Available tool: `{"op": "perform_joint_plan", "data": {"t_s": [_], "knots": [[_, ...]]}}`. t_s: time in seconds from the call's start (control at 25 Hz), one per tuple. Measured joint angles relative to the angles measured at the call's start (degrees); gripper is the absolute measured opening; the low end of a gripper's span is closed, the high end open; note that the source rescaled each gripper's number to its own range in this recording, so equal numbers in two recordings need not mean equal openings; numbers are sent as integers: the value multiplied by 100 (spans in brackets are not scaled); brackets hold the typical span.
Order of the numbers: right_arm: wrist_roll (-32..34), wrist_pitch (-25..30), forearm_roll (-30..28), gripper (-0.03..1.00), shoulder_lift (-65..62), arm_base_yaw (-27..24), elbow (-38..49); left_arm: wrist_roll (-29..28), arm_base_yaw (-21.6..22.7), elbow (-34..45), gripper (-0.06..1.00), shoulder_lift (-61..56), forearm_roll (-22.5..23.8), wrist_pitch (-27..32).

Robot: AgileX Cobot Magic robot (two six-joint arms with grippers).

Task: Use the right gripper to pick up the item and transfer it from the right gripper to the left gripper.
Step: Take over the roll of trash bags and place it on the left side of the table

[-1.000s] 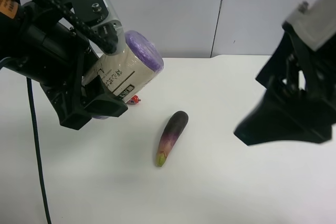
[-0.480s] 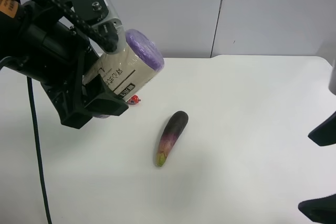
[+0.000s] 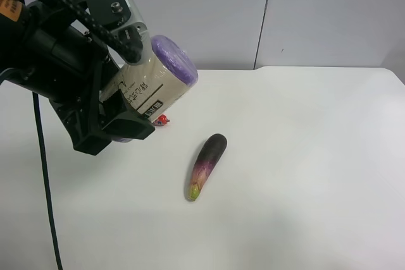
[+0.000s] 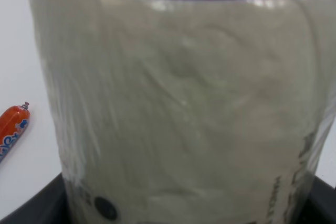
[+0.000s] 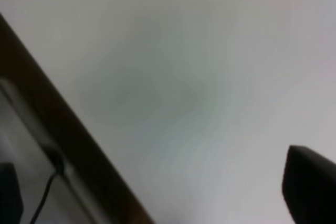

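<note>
Showing overhead only: eggplant [image 3: 206, 165], apart from item [image 3: 155, 83]

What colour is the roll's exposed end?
The roll has a purple end, best seen in the exterior high view.

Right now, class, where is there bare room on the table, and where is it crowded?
Bare: from the eggplant to the table edge at the high view's right, and nearer the camera than the eggplant. Crowded: the view's left, around the raised roll and sausage.
</note>
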Motion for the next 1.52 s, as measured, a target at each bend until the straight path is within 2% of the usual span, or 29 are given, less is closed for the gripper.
{"op": "perform_joint_plan", "data": {"t_s": [0.28,0.68,0.8,1.08,1.52], "knots": [[528,-52,-366,99,-960,0,17,0,0,0,0,0,0,0],[586,-73,-366,99,-985,0,17,0,0,0,0,0,0,0],[586,-73,-366,99,-990,-143,17,0,0,0,0,0,0,0],[586,-73,-366,99,-990,-1263,17,0,0,0,0,0,0,0],[592,-73,-362,99,-1467,-3455,17,0,0,0,0,0,0,0]]}}
